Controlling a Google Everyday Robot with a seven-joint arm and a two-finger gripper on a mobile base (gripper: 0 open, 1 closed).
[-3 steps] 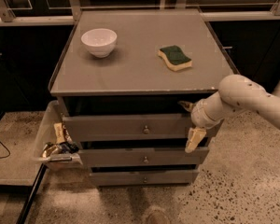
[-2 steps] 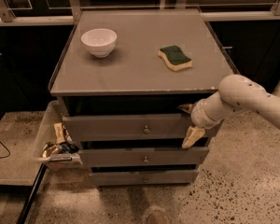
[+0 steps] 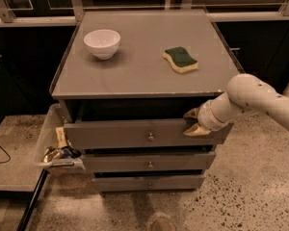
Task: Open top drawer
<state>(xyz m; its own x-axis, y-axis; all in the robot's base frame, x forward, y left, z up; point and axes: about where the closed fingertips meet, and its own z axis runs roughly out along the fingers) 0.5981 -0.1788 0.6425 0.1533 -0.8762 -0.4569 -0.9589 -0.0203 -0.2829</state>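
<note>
The gripper [image 3: 193,122] sits at the right end of the top drawer [image 3: 115,134], fingers apart; the drawer stands slightly out

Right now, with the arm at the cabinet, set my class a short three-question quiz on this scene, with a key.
1. True or false: the white bowl and the sponge sit apart on the cabinet top.
2. Where is the pincer? A. at the right end of the top drawer front; B. over the bowl; C. at the bottom drawer's knob.
3. Fill in: the sponge's upper face is ___ in colour.
Key: 1 true; 2 A; 3 green.
</note>
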